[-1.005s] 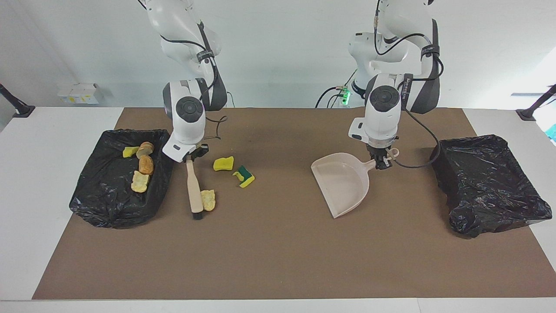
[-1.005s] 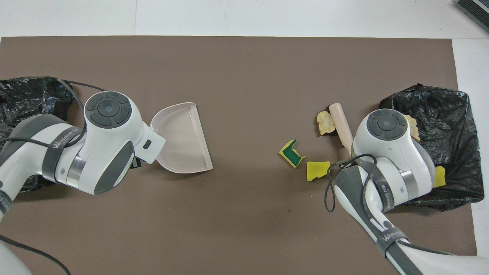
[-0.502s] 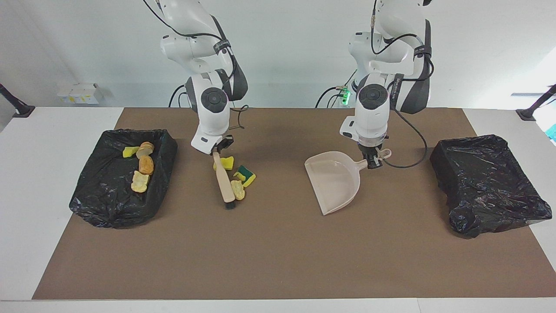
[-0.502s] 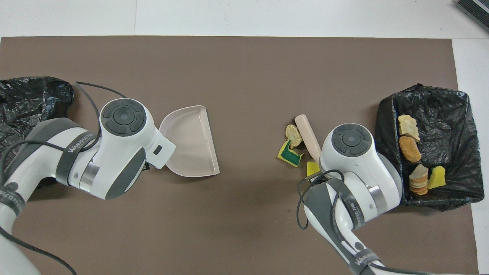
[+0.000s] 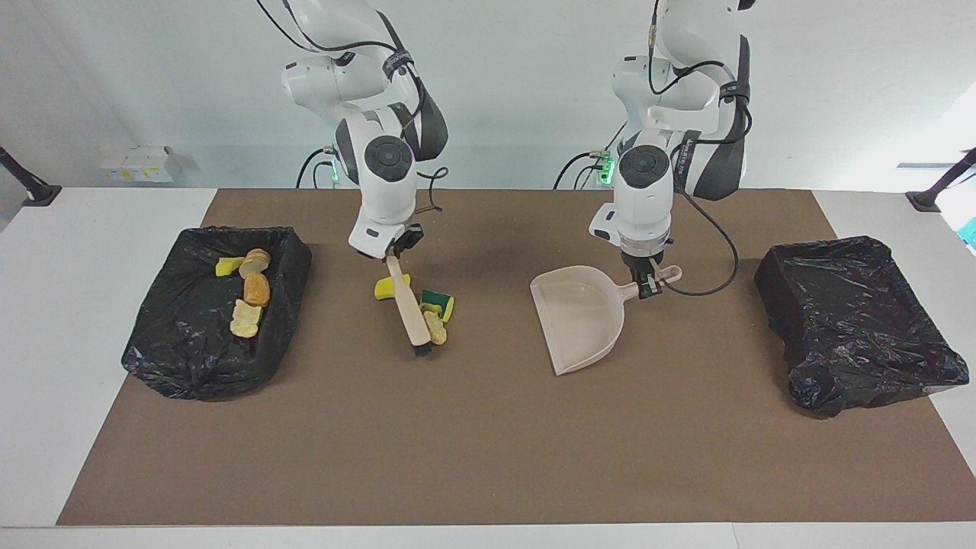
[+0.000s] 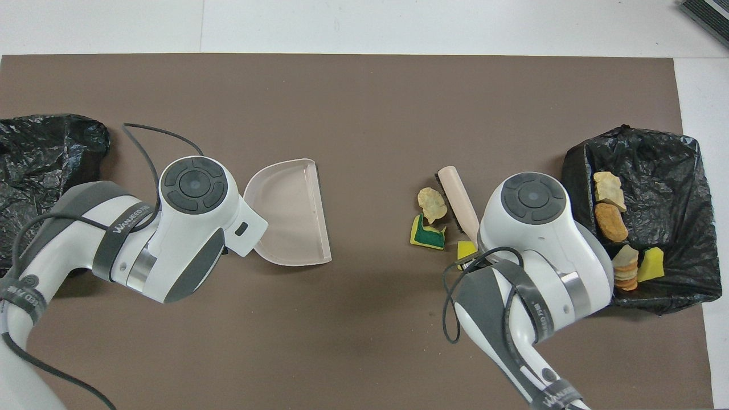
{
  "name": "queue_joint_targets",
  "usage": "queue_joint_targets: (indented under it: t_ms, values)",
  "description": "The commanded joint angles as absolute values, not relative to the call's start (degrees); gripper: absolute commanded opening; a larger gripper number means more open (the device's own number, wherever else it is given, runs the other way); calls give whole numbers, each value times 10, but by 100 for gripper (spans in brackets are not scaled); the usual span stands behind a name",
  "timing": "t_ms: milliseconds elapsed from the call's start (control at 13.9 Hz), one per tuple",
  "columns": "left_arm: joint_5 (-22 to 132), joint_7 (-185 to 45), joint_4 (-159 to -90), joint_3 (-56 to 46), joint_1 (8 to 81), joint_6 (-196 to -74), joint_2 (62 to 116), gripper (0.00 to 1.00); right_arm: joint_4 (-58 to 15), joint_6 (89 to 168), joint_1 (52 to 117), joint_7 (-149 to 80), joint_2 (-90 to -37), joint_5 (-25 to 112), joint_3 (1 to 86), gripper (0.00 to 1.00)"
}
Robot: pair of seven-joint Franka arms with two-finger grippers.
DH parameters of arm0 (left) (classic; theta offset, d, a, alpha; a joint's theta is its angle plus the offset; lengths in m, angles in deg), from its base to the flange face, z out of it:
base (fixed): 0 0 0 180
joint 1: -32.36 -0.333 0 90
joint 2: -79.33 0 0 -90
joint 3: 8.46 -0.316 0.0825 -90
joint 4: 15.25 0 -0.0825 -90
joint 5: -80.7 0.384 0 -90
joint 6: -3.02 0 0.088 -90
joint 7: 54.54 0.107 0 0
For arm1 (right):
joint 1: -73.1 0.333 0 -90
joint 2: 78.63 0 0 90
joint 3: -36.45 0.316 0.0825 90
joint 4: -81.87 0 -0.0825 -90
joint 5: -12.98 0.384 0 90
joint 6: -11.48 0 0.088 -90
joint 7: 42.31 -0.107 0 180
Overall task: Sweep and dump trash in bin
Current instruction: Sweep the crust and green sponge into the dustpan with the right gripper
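Trash (image 5: 427, 305) lies loose on the brown mat toward the right arm's end of the tabletop (image 5: 46, 320): a yellow sponge chunk (image 5: 389, 287), a green-layered sponge chunk (image 5: 439, 302) and a crusty bread piece (image 5: 437, 329), all close against the brush (image 5: 409, 314). Facing the robots, the right gripper (image 5: 395, 254) has its fingers clamped on the brush handle, bristles a little above the mat beside the bread piece. The left gripper (image 5: 648, 286) has its fingers closed on the handle of the dustpan (image 5: 579, 316), which rests on the mat, well apart from the scraps. Sponge and bread look light and soft or crumbly; they should slide readily under bristles but may tumble or scatter, so pushing, not pinching, appears the way to move them. Four more scraps sit in the near bin (image 5: 206, 313); the other bin (image 5: 854, 320) appears empty.

From overhead, the bread piece (image 6: 432, 204) and green-layered chunk (image 6: 427, 234) lie on the dustpan's side of the brush (image 6: 459, 197), while the yellow chunk (image 6: 467, 250) is partly hidden under the right arm. Open mat separates the scraps from the dustpan (image 6: 290, 213); nothing blocks that path.
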State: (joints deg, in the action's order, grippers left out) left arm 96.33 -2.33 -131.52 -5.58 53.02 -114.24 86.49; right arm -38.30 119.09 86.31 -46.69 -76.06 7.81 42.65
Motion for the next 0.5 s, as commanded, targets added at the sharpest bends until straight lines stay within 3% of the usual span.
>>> queue_joint_targets:
  t_ms: [0,215,431]
  values:
    - [970,-15,-1344,-58,534,-1158,846,0,-416,1191,851,-536,-792,93,429,0]
    - [970,-15,-1343,-58,533,-1158,846,0,-455,1196,837,-622,-817,94,428,0]
    - [970,-14,-1343,-58,533,-1163,847,0,-598,1299,839,-652,-901,94,429,0]
